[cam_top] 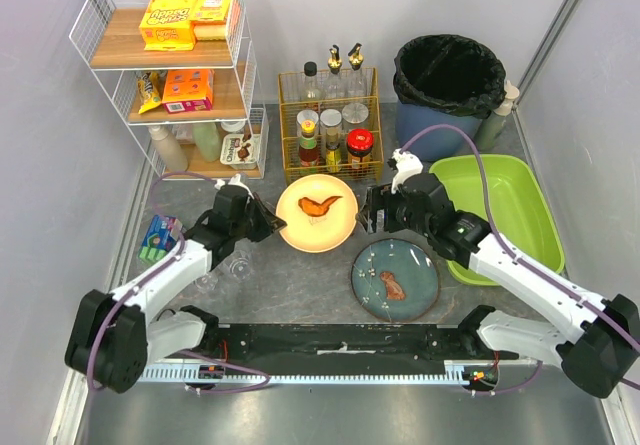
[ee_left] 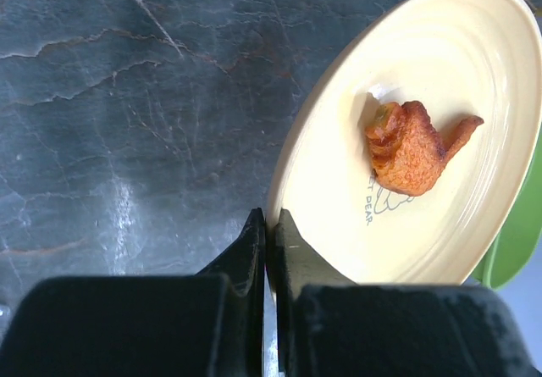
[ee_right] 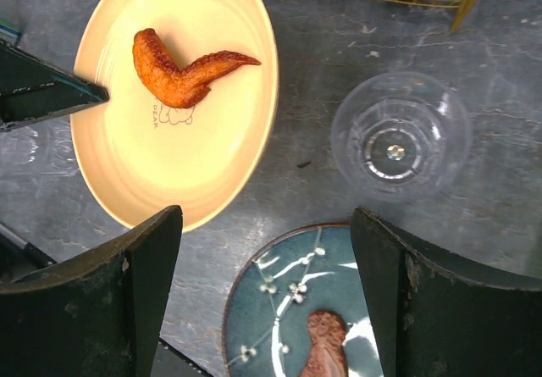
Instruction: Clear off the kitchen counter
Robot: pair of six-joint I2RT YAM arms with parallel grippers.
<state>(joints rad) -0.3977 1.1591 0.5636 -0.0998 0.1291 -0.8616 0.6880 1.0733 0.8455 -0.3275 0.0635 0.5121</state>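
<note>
Pinching the yellow plate (cam_top: 315, 235) rim, L gripper (ee_left: 271, 222) is closed tight on it. R gripper (ee_right: 264, 224) hangs wide, holding nothing, by the yellow plate's right rim. Looks early: blue plate w/ food, glasses (cam_top: 225, 270) & a packet (cam_top: 158, 237) all sit on the table (cam_top: 300, 300), a dark stone slab under both arms. Green tray (cam_top: 500, 190) at R, bin (cam_top: 448, 70) at back, grey walls.
</note>
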